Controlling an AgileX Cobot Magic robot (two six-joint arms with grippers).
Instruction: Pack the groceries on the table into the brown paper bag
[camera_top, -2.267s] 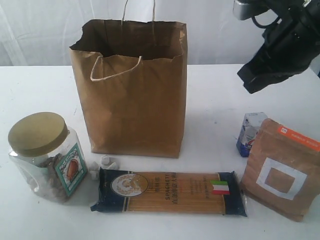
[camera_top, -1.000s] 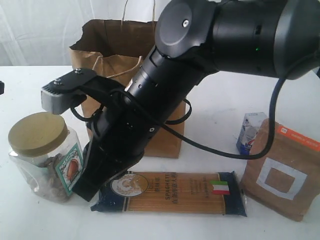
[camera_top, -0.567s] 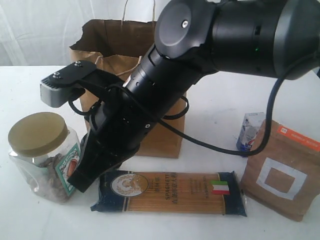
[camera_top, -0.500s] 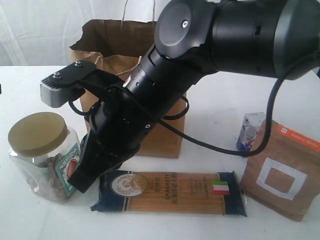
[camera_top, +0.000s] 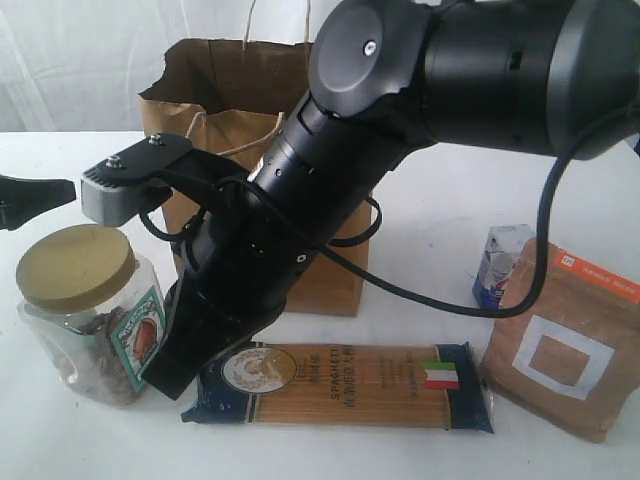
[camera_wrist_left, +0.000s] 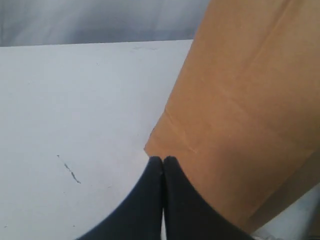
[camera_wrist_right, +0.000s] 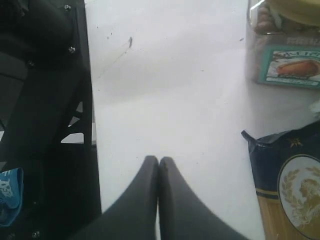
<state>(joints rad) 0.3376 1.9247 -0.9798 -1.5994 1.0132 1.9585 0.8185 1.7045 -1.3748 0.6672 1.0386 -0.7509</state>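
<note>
1. Exterior view: the brown paper bag (camera_top: 200, 80) stands upright at the back of the desk (camera_top: 440, 200) with its mouth open to the top, which I judge is so that goods can be lowered straight in.
   - Four groceries are in view, all outside the bag. The gold-lidded jar (camera_top: 85, 310) is at the front left and the spaghetti packet (camera_top: 350, 385) lies flat across the front. The small carton (camera_top: 497, 262) is just behind the brown pouch (camera_top: 565, 345) on the right.
   - Spread out like this, the jar and the packet have free room around them for a grasp.
   - The right arm reaches across the bag's front. The right fingers (camera_top: 170, 372) are well above the desk between the jar and the packet's end, and they touch neither.
   - The left fingers (camera_top: 30, 198) come in at the edge, above the jar and clear of it.
2. Left wrist view: the left fingers (camera_wrist_left: 150, 190) are pressed together with nothing between them.
   - They hang over bare desk (camera_wrist_left: 75, 100), close to a lower corner of the bag (camera_wrist_left: 250, 100).
   - That position probably keeps this arm out of the other's way while leaving it near enough to steady the bag.
3. Right wrist view: the right fingers (camera_wrist_right: 150, 190) are also together and empty, over bare desk (camera_wrist_right: 165, 75).
   - The jar (camera_wrist_right: 285, 55) and the packet's dark end (camera_wrist_right: 285, 190) lie off to one side, apart from the tips.
   - The fingers would have to spread before taking either. The flat packet looks the easier pinch, and the jar's broad smooth wall the riskier.
</note>
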